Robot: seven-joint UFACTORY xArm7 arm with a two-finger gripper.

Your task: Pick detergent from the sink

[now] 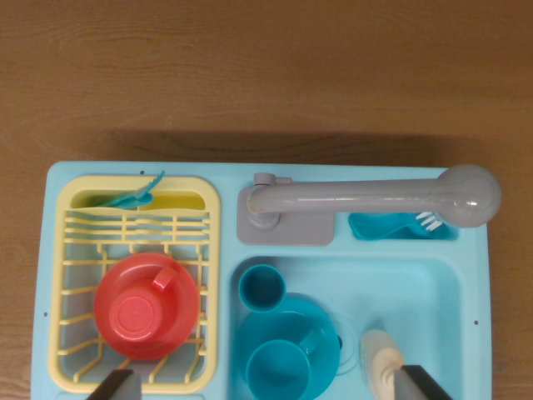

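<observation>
The detergent (pixel 381 360) is a small cream bottle lying in the light blue sink (pixel 433 283), at the basin's lower right in the wrist view. My gripper (pixel 268 387) is open, and only its two dark fingertips show at the bottom edge. The right fingertip (pixel 423 385) touches or overlaps the bottle's lower end; the left fingertip (pixel 115 386) is over the yellow rack. The bottle's lower part runs out of view.
A large teal cup (pixel 287 354) and a small teal cup (pixel 262 286) sit in the basin left of the bottle. The grey faucet (pixel 366 200) spans above the basin. A red cup (pixel 147 306) lies upside down in the yellow dish rack (pixel 79 250). A wooden table (pixel 266 75) surrounds the sink.
</observation>
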